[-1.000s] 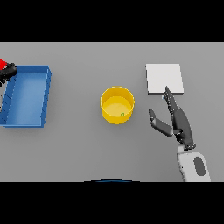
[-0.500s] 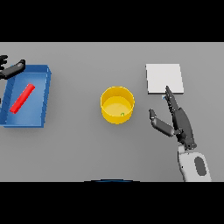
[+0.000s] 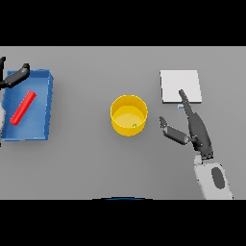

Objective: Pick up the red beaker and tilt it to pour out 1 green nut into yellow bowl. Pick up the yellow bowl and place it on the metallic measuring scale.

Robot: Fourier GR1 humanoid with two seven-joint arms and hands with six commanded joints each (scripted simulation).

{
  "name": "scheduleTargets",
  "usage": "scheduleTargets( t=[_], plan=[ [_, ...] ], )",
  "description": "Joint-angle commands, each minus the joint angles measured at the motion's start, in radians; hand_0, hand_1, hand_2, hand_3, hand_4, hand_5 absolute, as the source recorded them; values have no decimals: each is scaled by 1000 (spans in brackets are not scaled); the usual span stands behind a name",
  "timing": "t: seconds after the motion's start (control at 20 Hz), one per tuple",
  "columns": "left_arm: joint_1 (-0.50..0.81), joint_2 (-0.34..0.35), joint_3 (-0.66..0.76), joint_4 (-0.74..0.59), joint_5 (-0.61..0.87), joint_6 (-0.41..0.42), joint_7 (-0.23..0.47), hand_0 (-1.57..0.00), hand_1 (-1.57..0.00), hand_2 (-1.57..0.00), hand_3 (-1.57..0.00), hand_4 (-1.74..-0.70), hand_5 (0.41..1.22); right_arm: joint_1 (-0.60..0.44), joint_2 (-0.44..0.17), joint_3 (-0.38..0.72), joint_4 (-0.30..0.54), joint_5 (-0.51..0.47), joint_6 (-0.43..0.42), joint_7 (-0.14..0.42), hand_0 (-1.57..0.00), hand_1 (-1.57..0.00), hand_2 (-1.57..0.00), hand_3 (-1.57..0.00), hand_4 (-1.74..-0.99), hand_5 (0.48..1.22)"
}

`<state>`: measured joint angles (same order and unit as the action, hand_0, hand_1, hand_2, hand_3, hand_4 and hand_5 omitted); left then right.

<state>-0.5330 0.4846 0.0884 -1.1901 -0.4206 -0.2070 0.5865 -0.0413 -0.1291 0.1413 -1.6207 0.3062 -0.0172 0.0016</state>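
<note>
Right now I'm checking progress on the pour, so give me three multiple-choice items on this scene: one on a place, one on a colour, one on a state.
1. Where does the red beaker lie?
A. in the blue tray
B. on the scale
C. in the bowl

2. What colour is the bowl?
A. blue
B. yellow
C. white

3. How is the right hand?
A. curled round the bowl
B. open beside the bowl
C. flat on the tray

Key: 1 A, it lies inside the tray walls. 2 B, its wall and floor are yellow. 3 B, its fingers are straight and touch nothing.
</note>
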Motion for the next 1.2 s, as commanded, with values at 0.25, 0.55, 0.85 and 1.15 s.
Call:
scheduleTargets(
  t=[0.25, 0.55, 0.85, 1.15],
  plan=[
    [11, -7, 10, -36, 15, 10, -9, -6, -5, -5, -2, -738, 709, -191, -122, 103, 73, 70, 186, -53, -5, 1, 1, 1, -1254, 666],
    [26, -6, 14, -30, 20, 7, -31, -1, -1, 0, 0, -748, 712, -346, -216, 258, 130, 266, 278, -64, 0, 1, 1, 1, -1227, 616],
    [23, -5, 25, -24, 36, 2, -51, 1, 1, 1, 1, -758, 717, -478, -247, 368, 197, 348, 392, -101, 1, 1, 1, 1, -1218, 636],
    [28, -12, 40, -26, 51, 12, -69, 1, 1, 1, 1, -784, 725, -531, -234, 446, 292, 404, 416, -150, 1, 1, 1, 1, -1220, 651]
  ],
)
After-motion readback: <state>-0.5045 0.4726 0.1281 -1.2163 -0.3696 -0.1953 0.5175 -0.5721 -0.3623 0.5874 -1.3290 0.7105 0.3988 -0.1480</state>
